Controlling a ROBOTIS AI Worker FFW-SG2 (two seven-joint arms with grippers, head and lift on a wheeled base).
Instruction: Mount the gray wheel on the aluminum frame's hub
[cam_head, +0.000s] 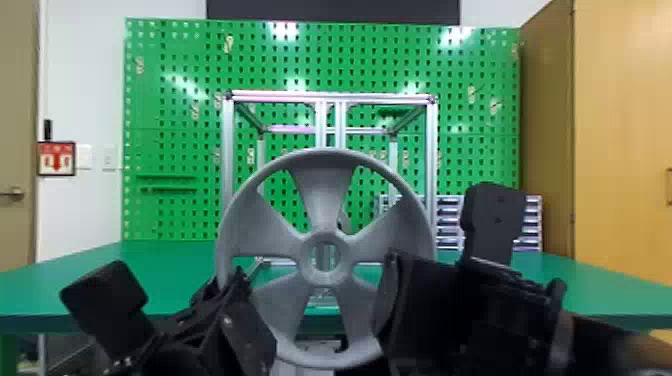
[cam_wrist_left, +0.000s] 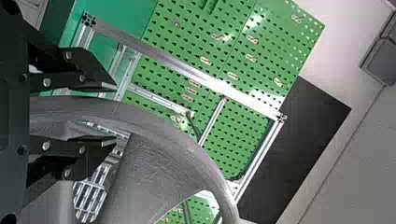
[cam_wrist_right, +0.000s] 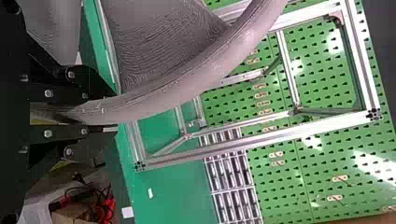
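The gray wheel (cam_head: 324, 195) stands upright in front of the aluminum frame (cam_head: 331, 96), its spoked face toward the head camera. Vertical profiles show through its center hole; I cannot make out the hub. At the wheel's lower left is my left gripper (cam_head: 244, 300); my right gripper (cam_head: 387, 292) is at the lower right. In the left wrist view, the left gripper (cam_wrist_left: 116, 113) is open around the wheel's rim (cam_wrist_left: 154, 122), with a gap beside one finger. The right wrist view has the right gripper (cam_wrist_right: 114, 113) shut on the rim (cam_wrist_right: 187, 86).
The frame stands on a green table (cam_head: 175, 280) before a green pegboard (cam_head: 170, 115). Behind the frame's right side are small drawers (cam_head: 448, 222). A wooden cabinet (cam_head: 620, 125) rises at the far right.
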